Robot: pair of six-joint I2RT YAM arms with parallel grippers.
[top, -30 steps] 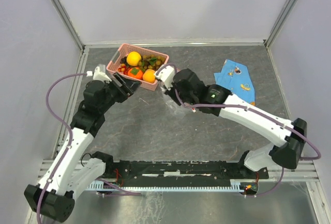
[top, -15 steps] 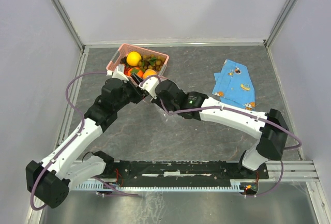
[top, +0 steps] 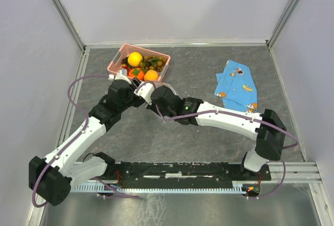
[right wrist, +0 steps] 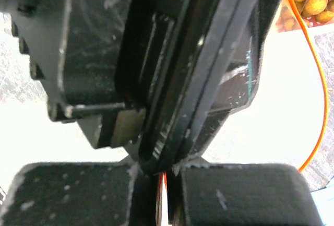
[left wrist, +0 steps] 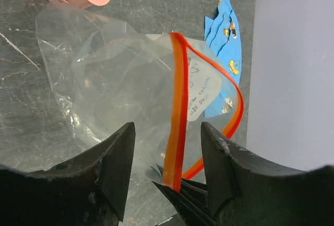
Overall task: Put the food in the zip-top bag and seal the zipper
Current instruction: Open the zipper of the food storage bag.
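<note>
Trouble was likeliest on the left, where the left gripper (left wrist: 168,132) stood with its jaws spread wide and nothing held, one finger on each side of the red zipper (left wrist: 180,106) at the mouth of the bag (left wrist: 120,74). A bite there could well have caught both lips at once and pinched shut the opening the food needs. A bite on the thin film alone might have slipped. Both wrists were crowded nose to nose just on the near side of the basket (top: 118,59), so a misjudged advance could have knocked finger against finger or shoved the basket. All the food lay in that basket, lemon (top: 135,58) and oranges (top: 151,74) on top, and none was in the bag. The clear, crinkled bag hung between the two grippers with its mouth gaping in a loop and a white label showing through. Whether its body touched the table (top: 209,137) could not be told. To the right, the right gripper (right wrist: 162,179) was closed tight on the zipper, a sliver of red showing between its pads. The bag seemed to depend on that single pinch, and a hard tug from the left could have dragged the strip free. The cloth (top: 237,85) lay well apart at far right.
</note>
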